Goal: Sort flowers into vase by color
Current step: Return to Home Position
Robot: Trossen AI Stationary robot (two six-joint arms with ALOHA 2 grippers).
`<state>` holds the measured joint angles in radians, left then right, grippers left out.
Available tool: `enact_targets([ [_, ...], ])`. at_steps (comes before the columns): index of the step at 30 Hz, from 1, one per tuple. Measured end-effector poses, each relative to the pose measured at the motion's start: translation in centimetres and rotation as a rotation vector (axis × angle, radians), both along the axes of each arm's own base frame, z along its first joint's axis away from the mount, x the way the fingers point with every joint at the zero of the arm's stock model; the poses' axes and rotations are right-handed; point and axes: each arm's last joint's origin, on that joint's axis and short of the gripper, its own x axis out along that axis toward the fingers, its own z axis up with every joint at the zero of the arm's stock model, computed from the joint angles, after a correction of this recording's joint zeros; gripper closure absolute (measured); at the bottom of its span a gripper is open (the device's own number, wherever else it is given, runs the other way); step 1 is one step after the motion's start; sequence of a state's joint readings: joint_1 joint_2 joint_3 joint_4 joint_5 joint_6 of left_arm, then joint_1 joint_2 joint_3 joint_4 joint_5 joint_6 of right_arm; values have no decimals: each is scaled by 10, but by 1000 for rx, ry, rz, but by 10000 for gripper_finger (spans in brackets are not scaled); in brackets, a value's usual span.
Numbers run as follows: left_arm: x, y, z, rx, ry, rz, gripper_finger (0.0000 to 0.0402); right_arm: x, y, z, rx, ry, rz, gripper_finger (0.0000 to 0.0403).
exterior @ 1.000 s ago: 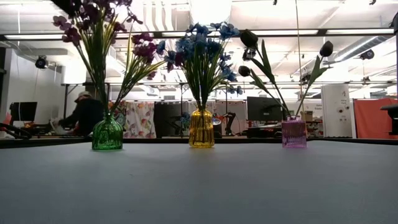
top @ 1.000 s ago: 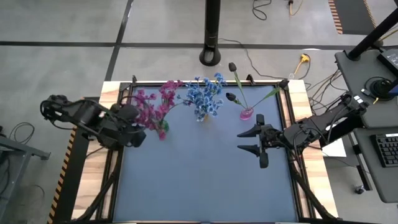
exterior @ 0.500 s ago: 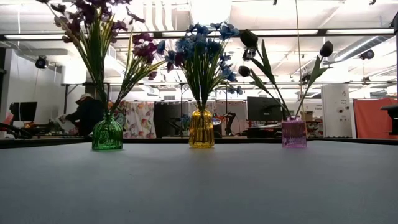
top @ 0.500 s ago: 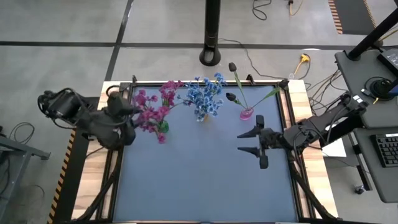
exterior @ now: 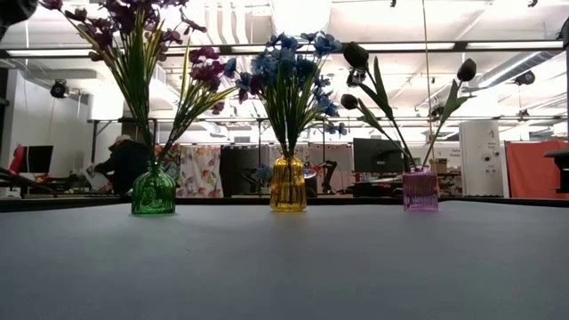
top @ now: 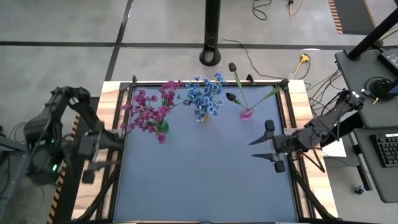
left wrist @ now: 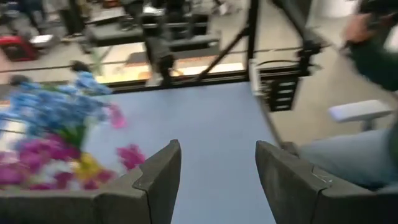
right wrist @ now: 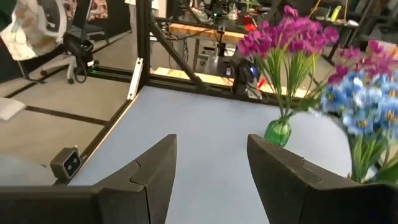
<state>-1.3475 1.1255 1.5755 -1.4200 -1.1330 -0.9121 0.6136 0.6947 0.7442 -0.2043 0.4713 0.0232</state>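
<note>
Flowers (exterior: pixel 289 71) are sorted into 3 vases: green vase (exterior: pixel 154 191), yellow vase (exterior: pixel 287 184), purple vase (exterior: pixel 420 190) with 3 dark buds (exterior: pixel 356 55); left gripper (left wrist: pixel 217 149) and right gripper (right wrist: pixel 211 142) are seen open, empty

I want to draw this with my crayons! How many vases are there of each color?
green vase: 1
yellow vase: 1
purple vase: 1
Total: 3 vases
</note>
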Motion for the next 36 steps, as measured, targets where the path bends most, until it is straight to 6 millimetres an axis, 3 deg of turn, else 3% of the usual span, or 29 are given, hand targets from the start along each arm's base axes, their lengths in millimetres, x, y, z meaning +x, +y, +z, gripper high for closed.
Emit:
enact_targets([
  [8,-32,-51,-61,-221,112,-38,212,-16,-12,-10,62,-26,-9,213],
  [13,-35,-78,-100,-323,215,83,212,-19,-14,-7,62,-54,-6,213],
  [19,-34,-95,-140,-389,150,146,231,-19,-13,-9,-26,-73,19,213],
  [22,-32,-97,-155,-364,42,109,257,-23,-16,-6,-72,-119,31,213],
  [26,-25,-92,-174,-330,-1,82,303,-43,-30,7,-35,-226,44,213],
  [32,5,-77,-197,-238,-19,99,391,-58,-40,7,4,-282,39,213],
  [36,32,-68,-195,-162,37,51,389,-59,-41,5,22,-284,37,213],
])
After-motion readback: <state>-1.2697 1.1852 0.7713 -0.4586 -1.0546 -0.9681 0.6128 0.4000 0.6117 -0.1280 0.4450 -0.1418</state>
